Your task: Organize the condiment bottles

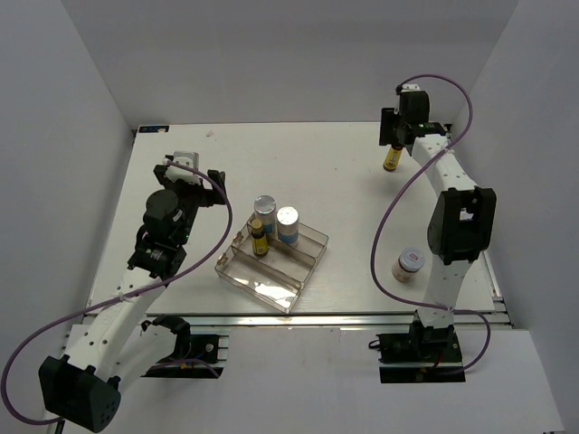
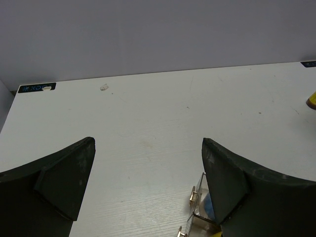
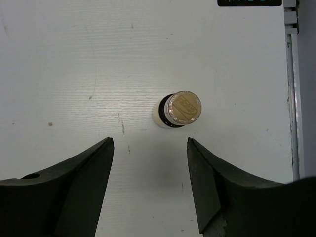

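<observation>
While the right gripper (image 3: 150, 143) hangs over the far right of the table (image 1: 344, 181), jaws spread wide and holding nothing, the slim yellow bottle (image 3: 178, 109) stands upright just ahead of the fingertips. It's not centred in the gap, it sits a touch toward the right-hand finger. The long axis is vertical: the wrist camera looks almost straight down on the round cap, so a grasp likely means shifting over it and dropping. This arm is clearly the nearer one.

The left gripper (image 2: 148, 148) is open too and empty, parked on the left, well apart from that bottle (which only peeks in at the right edge of its view).

Now the overhead camera fills in what the wrists miss. The clear tray (image 1: 265, 282) sits mid-table with a second yellow bottle (image 1: 259, 238) in it. Two silver-capped bottles (image 1: 264, 208) stand at its far side, though I can't tell if both are inside. A pinkish jar (image 1: 409, 264) waits loose beside the right arm. The right wrist alone shows that offset from the gap.
</observation>
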Robot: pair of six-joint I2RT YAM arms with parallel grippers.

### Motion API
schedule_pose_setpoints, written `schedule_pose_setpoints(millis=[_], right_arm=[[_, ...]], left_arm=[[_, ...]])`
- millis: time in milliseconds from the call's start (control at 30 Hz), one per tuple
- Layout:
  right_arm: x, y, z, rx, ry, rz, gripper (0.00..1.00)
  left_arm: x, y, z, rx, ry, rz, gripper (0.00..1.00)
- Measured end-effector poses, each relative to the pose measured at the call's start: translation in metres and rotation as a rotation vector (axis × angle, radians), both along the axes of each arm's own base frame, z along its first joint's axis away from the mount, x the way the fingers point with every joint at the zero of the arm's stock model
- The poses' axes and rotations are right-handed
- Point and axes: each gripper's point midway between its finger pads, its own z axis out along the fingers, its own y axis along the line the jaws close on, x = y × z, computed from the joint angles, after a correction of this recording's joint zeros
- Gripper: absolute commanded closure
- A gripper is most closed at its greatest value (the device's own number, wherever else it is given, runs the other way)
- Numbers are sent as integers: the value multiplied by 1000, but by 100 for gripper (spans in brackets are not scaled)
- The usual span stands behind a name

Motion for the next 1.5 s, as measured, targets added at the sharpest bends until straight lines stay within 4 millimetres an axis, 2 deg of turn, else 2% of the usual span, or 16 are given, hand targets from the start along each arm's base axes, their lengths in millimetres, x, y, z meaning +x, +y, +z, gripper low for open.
schedule_pose_setpoints(millis=[167, 433, 533, 733, 933, 1133, 1233, 1367, 1433, 1500], right_arm=[[5, -3, -7, -10, 1, -20, 33], [18, -21, -48, -25, 58, -83, 34], [21, -24, -54, -33, 65, -95, 34], [35, -27, -46, -30, 19, -104, 43], [40, -24, -42, -15, -5, -96, 77], [41, -23, -42, -17, -36, -79, 100], [34, -21, -41, -20, -35, -50, 100], [11, -10, -33, -11, -18, 46, 100], [-2, -1, -17, 5, -33, 120, 100], [-17, 10, 7, 25, -63, 197, 100]], left_arm=[[1, 0, -1, 1, 3, 0, 2], [4, -2, -8, 8, 21, 0, 2], [5, -2, -9, 9, 25, 0, 2], [6, -2, -11, 12, 32, 0, 2], [6, -1, -11, 28, 30, 1, 2], [6, -1, -11, 37, 29, 1, 2], [6, -1, -11, 38, 28, 1, 2], [6, -1, -11, 38, 29, 1, 2], [6, -1, -11, 38, 29, 0, 2], [6, -1, -11, 38, 29, 0, 2]])
